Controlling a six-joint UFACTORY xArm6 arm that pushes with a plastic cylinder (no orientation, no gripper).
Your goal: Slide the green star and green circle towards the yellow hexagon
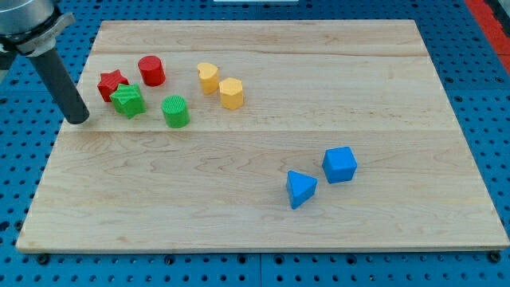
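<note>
Camera view takes in the whole wooden board [263,151], pale and wide, resting on a blue pegboard [24,183]. From the view's top left the dark rod [60,80] slants down, and my tip [79,121] sits on the board near its left edge; it is a bare rod end, nothing to open or close, holding nothing and touching no block.

Two blue blocks lie well apart at the view's lower right, a blue cube [340,164] and a blue triangle [300,189], out of the way.

The cluster near the view's top left matters. The green star [127,101] lies just right of my tip, pressed against the red star [112,83]. A red cylinder [151,70] stands above them. The green circle [175,112] lies right of the green star, with the yellow hexagon [231,93] further right and a yellow heart [208,77] beside it.

I'd judge a steady rightward push, from behind the green star and slightly below centre, best: it should carry the star into the circle and both toward the hexagon, leaving the red star behind.
</note>
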